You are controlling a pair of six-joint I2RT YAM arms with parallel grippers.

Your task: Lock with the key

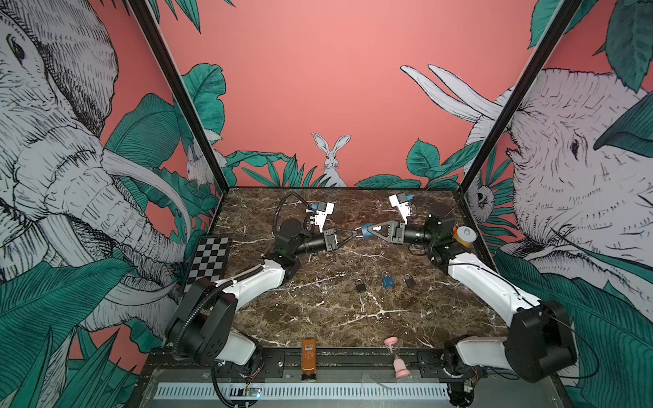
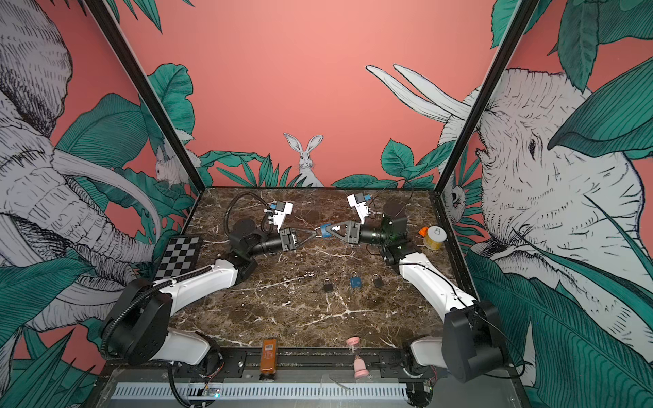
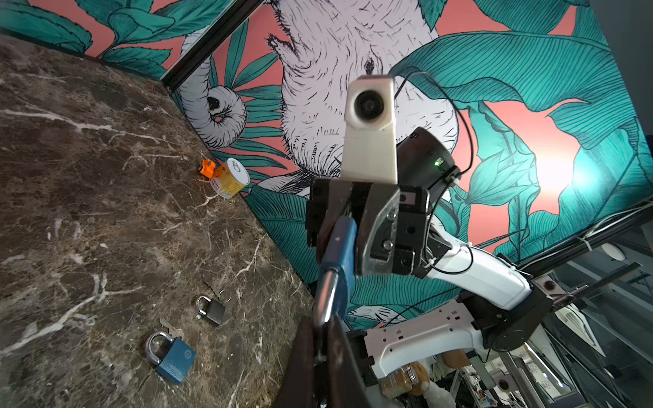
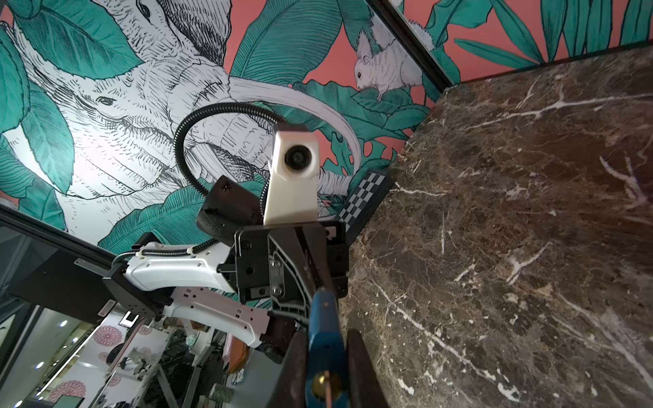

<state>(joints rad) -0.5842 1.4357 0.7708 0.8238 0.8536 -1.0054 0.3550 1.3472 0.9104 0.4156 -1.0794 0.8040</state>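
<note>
The weak spot is the double hold. The slim blue-bodied padlock hangs in the air over the far middle of the dark brown marble bench, carried only by the two arms. The right tool pinches its flat blue body. The left tool is pressed together on its round silver steel shackle. If the arms push or twist out of line, I judge the smooth shackle could slide from the pads, or the body could pivot and drop onto the bench.

The lock's brass keyway faces the right wrist, with a thin coppery sliver standing out of it. This may be a key seen edge-on, but I cannot tell. Nor can I tell whether the shackle is seated.
</note>
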